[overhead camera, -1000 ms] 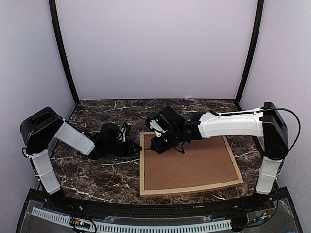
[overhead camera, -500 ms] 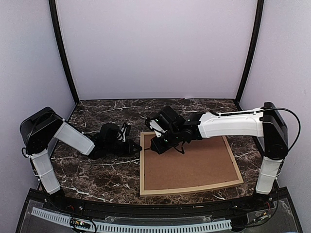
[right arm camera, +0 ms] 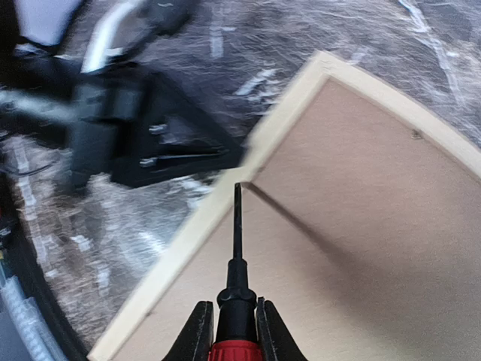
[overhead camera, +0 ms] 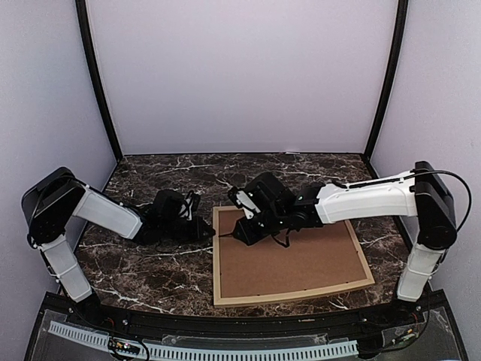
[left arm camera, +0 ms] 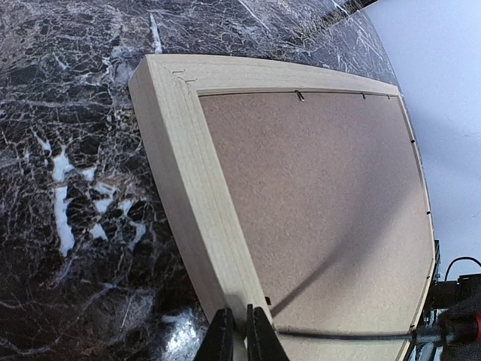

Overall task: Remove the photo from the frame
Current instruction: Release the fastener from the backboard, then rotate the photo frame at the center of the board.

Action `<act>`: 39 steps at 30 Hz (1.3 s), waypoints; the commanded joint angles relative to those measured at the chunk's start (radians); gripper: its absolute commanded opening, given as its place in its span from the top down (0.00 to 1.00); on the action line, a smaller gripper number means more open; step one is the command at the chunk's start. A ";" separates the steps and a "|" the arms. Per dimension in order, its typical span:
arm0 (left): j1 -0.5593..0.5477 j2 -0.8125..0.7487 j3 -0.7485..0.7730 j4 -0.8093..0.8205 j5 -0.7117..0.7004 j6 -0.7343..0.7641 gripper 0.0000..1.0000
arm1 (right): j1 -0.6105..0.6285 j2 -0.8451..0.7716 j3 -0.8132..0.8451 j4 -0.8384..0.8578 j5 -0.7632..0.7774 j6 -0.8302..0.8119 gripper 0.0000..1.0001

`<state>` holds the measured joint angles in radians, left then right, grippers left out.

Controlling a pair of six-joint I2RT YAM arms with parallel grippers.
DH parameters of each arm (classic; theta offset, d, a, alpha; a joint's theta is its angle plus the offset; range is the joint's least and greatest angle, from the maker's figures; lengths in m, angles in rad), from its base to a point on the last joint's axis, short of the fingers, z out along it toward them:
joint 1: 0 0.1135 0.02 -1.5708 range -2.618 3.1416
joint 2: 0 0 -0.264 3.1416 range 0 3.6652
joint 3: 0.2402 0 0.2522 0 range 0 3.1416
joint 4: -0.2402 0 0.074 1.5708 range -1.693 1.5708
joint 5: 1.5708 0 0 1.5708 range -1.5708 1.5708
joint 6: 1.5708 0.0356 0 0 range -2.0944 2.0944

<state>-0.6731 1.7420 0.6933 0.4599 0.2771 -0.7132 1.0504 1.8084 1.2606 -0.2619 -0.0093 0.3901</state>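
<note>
Frame (overhead camera: 293, 292) lay face-down, backing board (left arm camera: 323, 210) up, photo hidden beneath | left claw (left arm camera: 238, 331) closed, empty, butted against the rail just ahead, apparently bracing it | right claw (right arm camera: 233, 327) clamped a screwdriver (right arm camera: 236, 248), tip ahead at the rail's inner edge, likely to prise the board loose.

I see the frame (overhead camera: 216, 259), thin pale wood, lying face down on the table (overhead camera: 150, 271), brown backing board (overhead camera: 289, 256) seated inside.
</note>
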 commanded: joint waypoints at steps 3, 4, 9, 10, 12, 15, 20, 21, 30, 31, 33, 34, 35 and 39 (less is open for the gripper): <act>-0.027 -0.071 0.009 -0.162 -0.013 0.030 0.91 | 0.029 -0.149 -0.108 0.231 -0.134 0.051 1.00; -0.028 -0.079 0.008 -0.171 -0.020 0.031 0.91 | 0.025 -0.164 -0.128 0.238 -0.129 0.058 1.00; -0.028 -0.150 0.003 -0.253 -0.059 0.038 0.91 | 0.018 -0.232 -0.194 0.211 -0.062 0.081 1.00; -0.028 -0.160 0.003 -0.263 -0.073 0.043 0.91 | 0.017 -0.253 -0.206 0.199 -0.039 0.087 1.00; -0.028 -0.196 0.007 -0.299 -0.091 0.057 0.90 | 0.014 -0.288 -0.237 0.173 0.001 0.100 1.00; -0.028 -0.226 0.024 -0.367 -0.122 0.082 0.88 | 0.008 -0.349 -0.287 0.139 0.064 0.125 1.00; -0.028 -0.263 0.081 -0.464 -0.161 0.190 0.73 | 0.007 -0.445 -0.349 0.077 0.160 0.166 1.00; -0.028 -0.264 0.110 -0.499 -0.170 0.234 0.72 | 0.007 -0.461 -0.360 0.072 0.171 0.171 1.00; -0.028 -0.166 0.341 -0.594 -0.152 0.484 0.58 | 0.007 -0.561 -0.426 0.040 0.177 0.200 1.00; -0.028 -0.153 0.360 -0.597 -0.136 0.530 0.56 | 0.007 -0.570 -0.434 0.036 0.181 0.207 1.00; -0.029 -0.078 0.426 -0.618 -0.079 0.624 0.51 | 0.007 -0.595 -0.449 0.030 0.188 0.218 1.00; -0.029 -0.060 0.468 -0.634 -0.043 0.656 0.50 | 0.007 -0.602 -0.454 0.026 0.191 0.223 1.00; -0.029 -0.020 0.489 -0.642 -0.032 0.716 0.50 | 0.007 -0.609 -0.456 0.020 0.193 0.227 1.00; -0.029 0.078 0.587 -0.658 0.004 0.829 0.48 | 0.008 -0.627 -0.466 0.009 0.204 0.242 1.00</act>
<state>-0.6987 1.7493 1.2118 -0.1356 0.2070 -0.0734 1.0599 1.2140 0.8078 -0.2626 0.1623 0.6025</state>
